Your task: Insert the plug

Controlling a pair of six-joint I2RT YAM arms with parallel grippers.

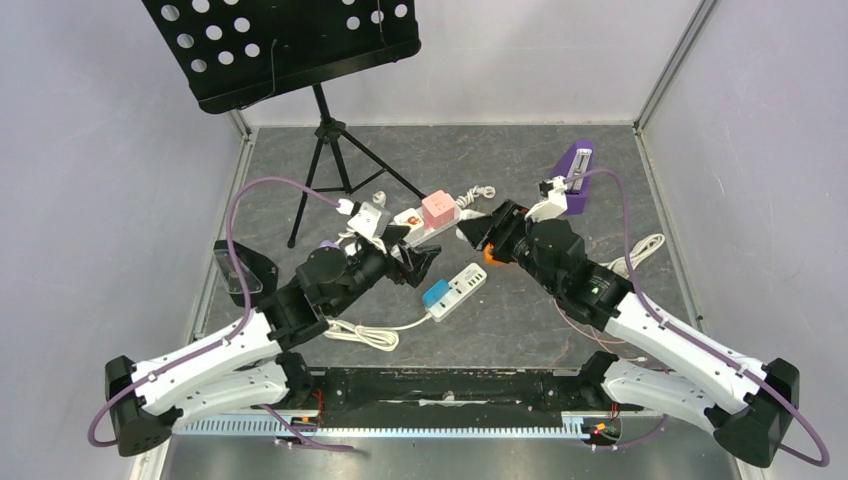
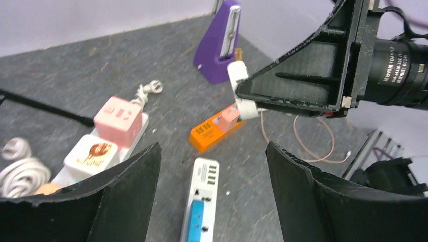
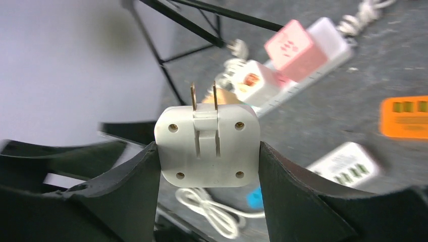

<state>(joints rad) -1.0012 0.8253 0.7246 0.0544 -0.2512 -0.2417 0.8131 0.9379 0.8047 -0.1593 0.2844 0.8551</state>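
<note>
right fingers clenched on plug: white rounded block, two flat metal prongs pointing out past the fingertips, four screw holes | left fingers spread, holding nothing | beyond left fingers: white power strip on tabletop carries pink cube and white cube | blue-white strip between left fingers

Left claw and right claw near white power strip
</note>
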